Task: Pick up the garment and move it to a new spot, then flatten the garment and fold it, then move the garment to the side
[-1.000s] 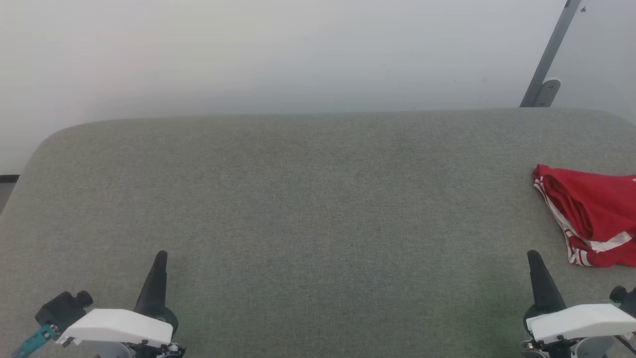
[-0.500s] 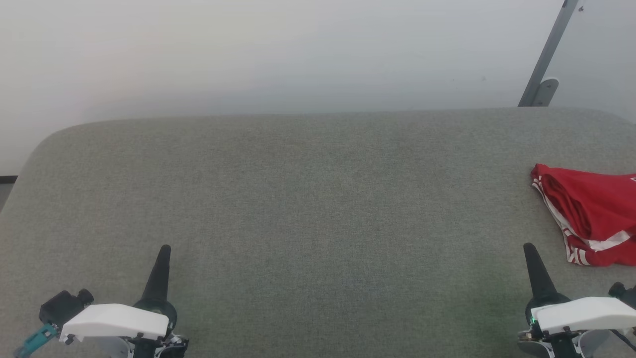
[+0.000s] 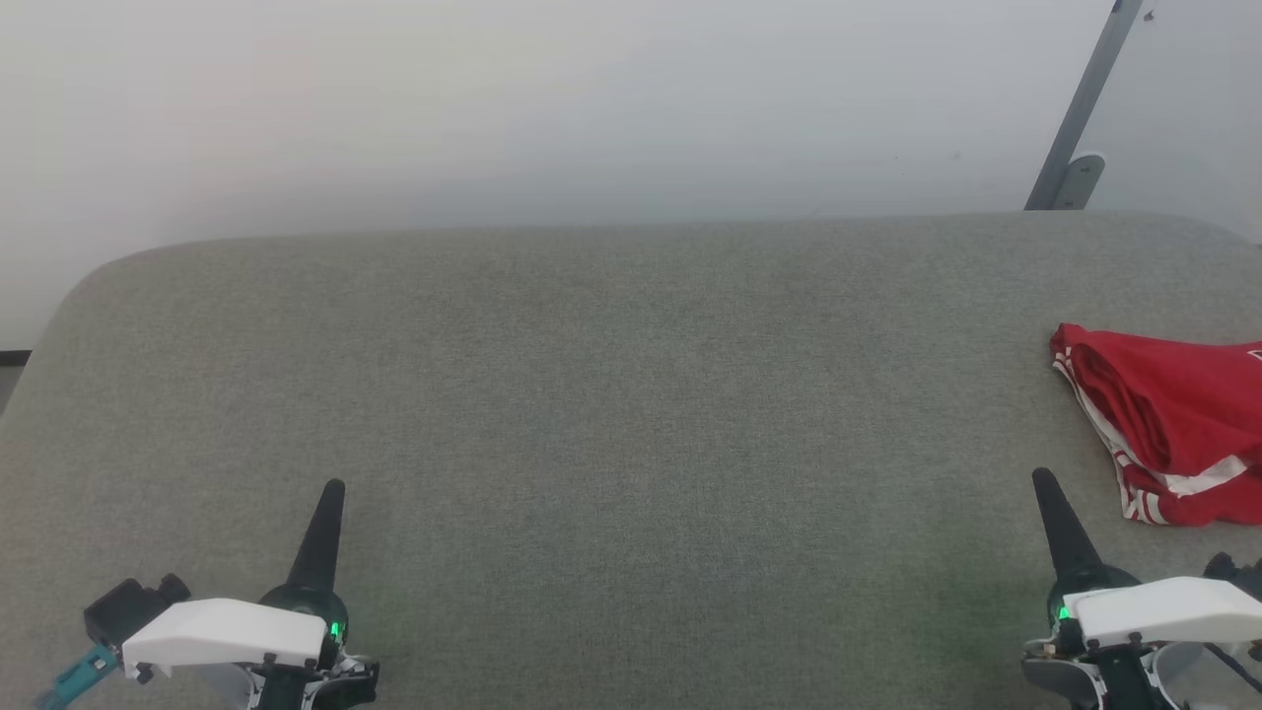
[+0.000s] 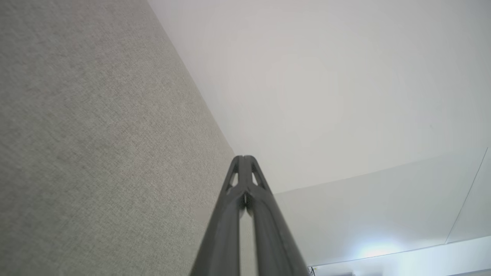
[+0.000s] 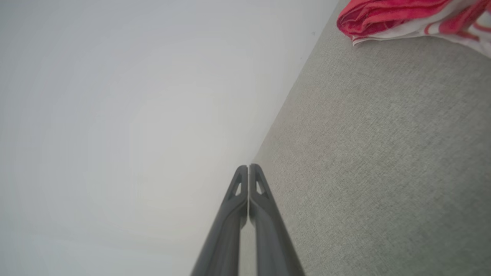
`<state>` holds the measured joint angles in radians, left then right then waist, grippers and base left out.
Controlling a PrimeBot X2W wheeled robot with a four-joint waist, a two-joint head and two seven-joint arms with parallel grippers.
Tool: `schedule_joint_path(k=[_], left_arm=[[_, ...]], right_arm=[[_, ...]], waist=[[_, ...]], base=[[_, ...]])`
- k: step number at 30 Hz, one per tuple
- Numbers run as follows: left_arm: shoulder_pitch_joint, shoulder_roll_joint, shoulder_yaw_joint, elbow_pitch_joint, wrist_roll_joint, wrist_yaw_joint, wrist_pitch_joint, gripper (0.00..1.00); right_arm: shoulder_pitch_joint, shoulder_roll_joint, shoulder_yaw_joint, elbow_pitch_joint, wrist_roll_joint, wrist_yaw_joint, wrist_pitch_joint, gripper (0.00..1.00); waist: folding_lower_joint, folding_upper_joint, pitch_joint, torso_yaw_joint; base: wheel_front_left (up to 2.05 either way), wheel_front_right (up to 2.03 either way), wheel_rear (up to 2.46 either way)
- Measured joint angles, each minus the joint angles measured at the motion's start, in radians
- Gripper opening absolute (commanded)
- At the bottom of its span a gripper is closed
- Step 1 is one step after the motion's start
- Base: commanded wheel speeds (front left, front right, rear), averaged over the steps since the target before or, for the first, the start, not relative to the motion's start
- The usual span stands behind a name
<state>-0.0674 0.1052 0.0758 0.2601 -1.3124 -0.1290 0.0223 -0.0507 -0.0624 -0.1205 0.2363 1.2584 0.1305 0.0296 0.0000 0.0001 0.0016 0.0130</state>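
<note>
The left pincer (image 3: 334,485) and the right pincer (image 3: 1038,475) are long, dark and pointy. Behind each one sits a smooth white cover (image 3: 222,631) with a tiny green light (image 3: 335,628). A blue-green plug (image 3: 74,675) pokes out by the left one.

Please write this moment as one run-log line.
left gripper: shut, empty | right gripper: shut, empty | garment: far right on grey surface, not held

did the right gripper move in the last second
Yes. The right gripper has eased forward, up the head view, its tip now farther up alongside the garment.
</note>
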Motion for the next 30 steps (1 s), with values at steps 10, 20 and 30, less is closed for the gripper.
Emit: schedule_joint_path(k=[10,20,30], left_arm=[[-0.012,-0.014,0.009,-0.003,-0.064,0.000,0.020,0.00],[-0.017,-0.024,0.018,-0.005,-0.132,0.000,0.040,0.00],[-0.022,-0.038,0.025,-0.008,-0.194,0.000,0.061,0.00]], right_arm=[[-0.016,0.002,0.001,0.001,0.077,0.000,0.020,0.00],[-0.025,0.004,0.003,0.002,0.156,0.000,0.040,0.00],[-0.036,0.006,0.004,0.004,0.231,0.000,0.055,0.00]], waist=[[0.0000,0.0000,0.000,-0.002],[0.0000,0.0000,0.001,-0.005],[0.0000,0.0000,0.001,-0.008]], base=[[0.00,0.00,0.00],[0.00,0.00,0.00],[0.00,0.00,0.00]])
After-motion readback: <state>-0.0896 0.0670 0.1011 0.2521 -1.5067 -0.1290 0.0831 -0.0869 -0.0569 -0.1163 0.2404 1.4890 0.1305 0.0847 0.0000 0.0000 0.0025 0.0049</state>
